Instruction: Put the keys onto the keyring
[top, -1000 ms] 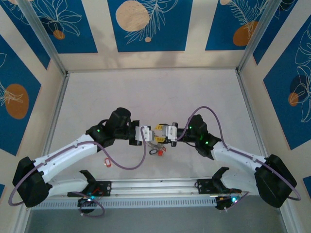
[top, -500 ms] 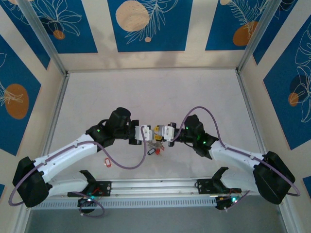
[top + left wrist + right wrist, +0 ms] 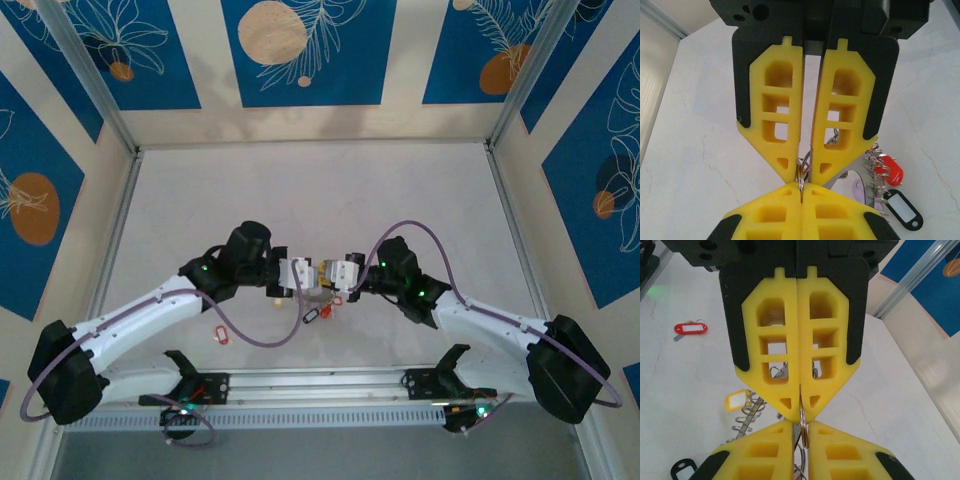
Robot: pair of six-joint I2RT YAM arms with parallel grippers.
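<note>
My two grippers meet tip to tip over the table's middle. A small steel split ring [image 3: 801, 176] stands on edge between them. The left gripper [image 3: 805, 176] is shut on it from one side, and the right gripper [image 3: 801, 415] is closing on the same ring [image 3: 804, 430] from the other. Below them hangs the flat grey keyring [image 3: 856, 181] with wire loops, a red tag [image 3: 888, 170], a black tag [image 3: 903, 208] and a yellowish tag [image 3: 735, 401]. From above, the bunch [image 3: 320, 297] dangles under the joined fingertips. One red-tagged key [image 3: 690, 329] lies alone on the table.
The lone red-tagged key [image 3: 221, 334] lies near the left arm's forearm. A purple cable [image 3: 262, 338] loops low beside it. Aluminium frame posts [image 3: 118, 232] and patterned walls close in the white table [image 3: 320, 190] on three sides.
The right gripper has closed further. The bunch of tags beneath has shifted slightly left.
</note>
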